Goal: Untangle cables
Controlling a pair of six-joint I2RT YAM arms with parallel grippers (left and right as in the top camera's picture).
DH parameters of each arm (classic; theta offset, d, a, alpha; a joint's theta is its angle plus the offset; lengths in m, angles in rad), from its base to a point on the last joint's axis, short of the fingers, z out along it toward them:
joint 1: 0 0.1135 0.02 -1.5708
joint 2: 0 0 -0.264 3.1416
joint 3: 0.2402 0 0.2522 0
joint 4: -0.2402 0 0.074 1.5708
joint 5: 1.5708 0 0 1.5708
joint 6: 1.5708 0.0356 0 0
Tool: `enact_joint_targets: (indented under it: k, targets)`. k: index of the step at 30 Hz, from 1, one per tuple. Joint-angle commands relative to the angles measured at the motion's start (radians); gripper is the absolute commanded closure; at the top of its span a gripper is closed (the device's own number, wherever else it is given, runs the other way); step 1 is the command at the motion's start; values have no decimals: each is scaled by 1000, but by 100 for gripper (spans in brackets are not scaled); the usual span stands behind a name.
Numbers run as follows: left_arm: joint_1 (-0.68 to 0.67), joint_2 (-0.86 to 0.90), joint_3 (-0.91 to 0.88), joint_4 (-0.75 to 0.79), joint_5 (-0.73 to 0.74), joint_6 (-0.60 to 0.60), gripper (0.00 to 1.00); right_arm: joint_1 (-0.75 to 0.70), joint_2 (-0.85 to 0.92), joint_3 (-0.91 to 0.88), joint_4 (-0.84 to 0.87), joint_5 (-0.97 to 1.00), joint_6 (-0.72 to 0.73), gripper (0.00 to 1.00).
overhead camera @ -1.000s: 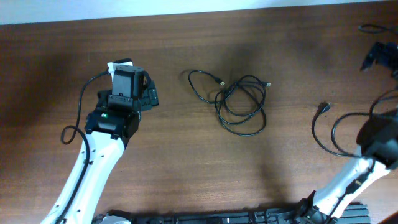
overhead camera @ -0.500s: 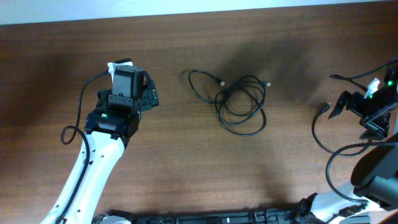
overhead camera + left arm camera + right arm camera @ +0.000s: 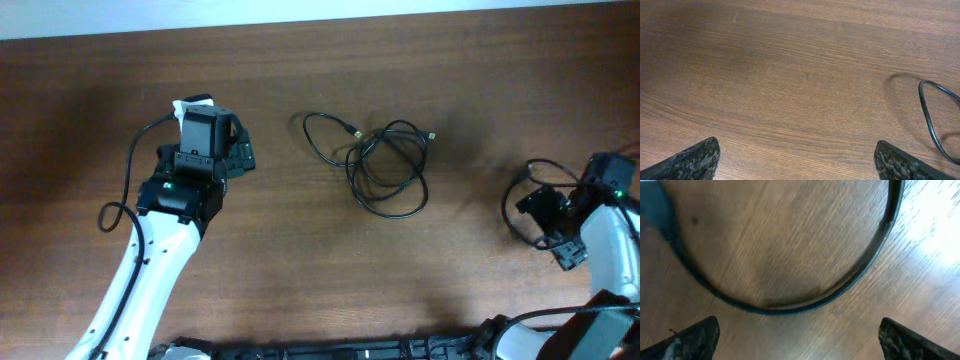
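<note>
Lying on the wood table (image 3: 300, 255), the cables (image 3: 385, 168) sit off to the right of the left gripper (image 3: 240, 150), nearer it than the right gripper (image 3: 553, 228), long axis approx left-right; both claws gape wide w/ nothing held

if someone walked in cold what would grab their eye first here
The tangle of thin black cables lying in loose loops at the middle of the wooden table draws the eye first, touched by neither arm. The left gripper sits open to their left. The right gripper, also open, hangs low at the far right over a separate curve of black cord.
</note>
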Motion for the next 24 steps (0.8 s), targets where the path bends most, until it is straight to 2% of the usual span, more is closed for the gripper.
enact_joint_targets:
  k: [1, 5, 8, 16, 18, 19, 21, 24]
  targets:
    - [5, 0, 0, 1, 0, -13, 1, 0, 4, -95, 70, 21, 117, 4]
    - [5, 0, 0, 1, 0, -13, 1, -1, 5, -159, 113, 36, 245, 8]
    - [5, 0, 0, 1, 0, -13, 1, -1, 4, -170, 140, 59, 251, 16]
    - [5, 0, 0, 1, 0, -13, 1, -1, 45, -195, 210, 137, 296, 23]
    - [5, 0, 0, 1, 0, -13, 1, -1, 78, -195, 218, 138, 296, 28]
    - [5, 0, 0, 1, 0, -13, 1, -1, 95, -196, 224, 137, 296, 33]
    - [5, 0, 0, 1, 0, -13, 1, -1, 125, -196, 237, 137, 296, 53]
    - [5, 0, 0, 1, 0, -13, 1, -2, 167, -196, 271, 138, 296, 94]
